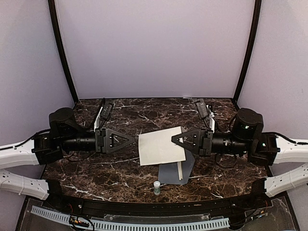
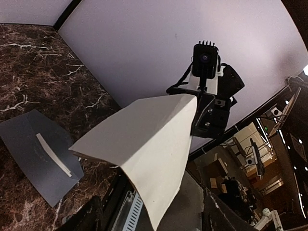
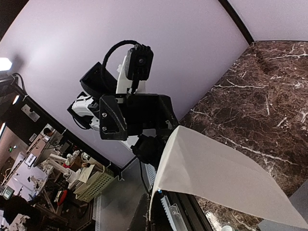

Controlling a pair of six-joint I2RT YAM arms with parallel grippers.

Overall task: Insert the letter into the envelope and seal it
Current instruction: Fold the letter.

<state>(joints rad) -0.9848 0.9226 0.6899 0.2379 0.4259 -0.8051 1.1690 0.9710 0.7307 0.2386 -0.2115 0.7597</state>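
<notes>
**Letter pinched on the right, envelope flat on the table**

From my console, I saw the right gripper (image 1: 177, 138) closed tight on the right edge of the letter (image 1: 161, 145). The left wrist camera showed the same pinch from the other side, with that corner of the sheet caught between the jaws. The letter hung off the table (image 1: 96, 168), bent along a ridge, and its free part sagged toward the near side.

The left gripper (image 1: 132, 140) pointed at the letter from the left, its tip just beside the sheet's left edge. In its own camera the fingers (image 2: 86, 217) stood wide apart at the bottom of the view. The sheet's lower corner dipped between them, and I saw no grip there.

The envelope (image 1: 169, 172) lay flat on the marble, just nearer than the letter and a little to the right. From above, the sheet covered its far part. A thin pale strip (image 1: 180, 170) lay across the grey paper. A small bottle (image 1: 157, 187) with a white cap stood upright just near and left of the envelope, close to the table's near edge.
</notes>
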